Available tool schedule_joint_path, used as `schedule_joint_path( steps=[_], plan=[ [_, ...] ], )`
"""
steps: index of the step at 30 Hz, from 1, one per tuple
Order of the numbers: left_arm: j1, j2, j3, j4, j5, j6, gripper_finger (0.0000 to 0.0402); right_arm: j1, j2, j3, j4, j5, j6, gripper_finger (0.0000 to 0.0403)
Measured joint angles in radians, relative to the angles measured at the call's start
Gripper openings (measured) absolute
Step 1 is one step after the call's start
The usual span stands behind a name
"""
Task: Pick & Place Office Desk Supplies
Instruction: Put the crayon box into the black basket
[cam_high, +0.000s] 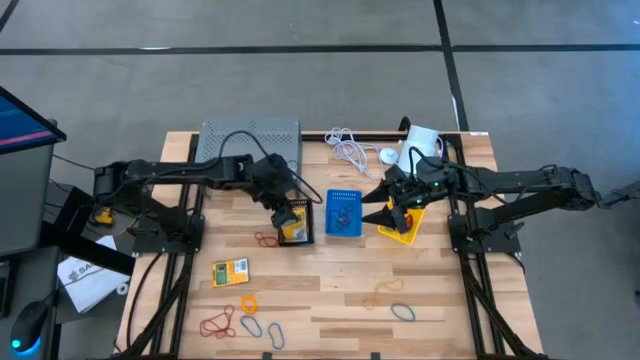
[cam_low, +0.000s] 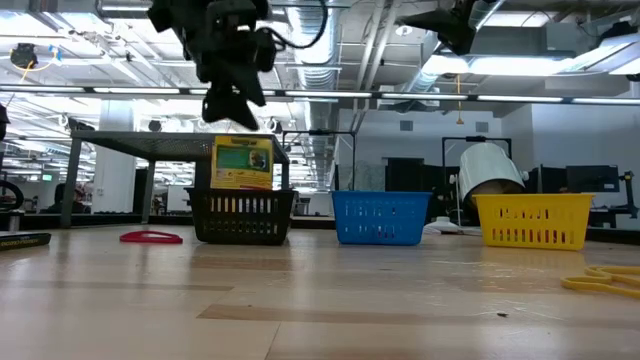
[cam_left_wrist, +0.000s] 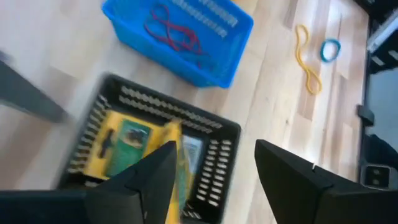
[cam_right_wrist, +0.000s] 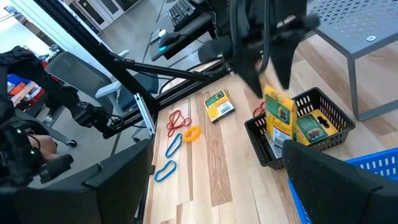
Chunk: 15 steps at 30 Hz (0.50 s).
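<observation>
My left gripper (cam_high: 285, 210) hangs open just above the black bin (cam_high: 303, 238). A yellow card packet (cam_low: 242, 162) stands upright in that bin on its lower edge, its top edge just below my fingertips; another packet (cam_left_wrist: 121, 146) lies flat beside it. A third packet (cam_high: 230, 271) lies on the table near the front left. The blue bin (cam_high: 345, 212) holds red loops (cam_left_wrist: 174, 34). My right gripper (cam_high: 392, 208) waits open above the yellow bin (cam_high: 400, 228).
Loose loops lie on the wood: a red one (cam_high: 268, 239) left of the black bin, red, orange and blue ones (cam_high: 245, 320) at the front left, a yellow (cam_high: 385, 292) and a blue one (cam_high: 402, 311) at the front right. A white cable (cam_high: 348, 148) and a white cylinder (cam_high: 420, 140) lie at the far edge.
</observation>
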Motion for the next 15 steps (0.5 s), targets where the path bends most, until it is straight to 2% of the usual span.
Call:
schedule_joint_path(
  steps=[3,9,15],
  plan=[
    [0.0,-0.041,0.0,-0.016,-0.044,0.02,0.0209,0.01,0.0,0.0,0.0,0.0,0.0,0.0351],
    [-0.007,-0.139,0.0,-0.055,-0.044,0.041,0.0202,0.023,0.0,0.0,0.0,0.0,-0.008,0.0351],
    [-0.109,-0.184,0.001,-0.172,-0.04,0.039,0.0196,0.039,0.006,0.0,-0.002,0.0,-0.037,0.0351]
  ],
)
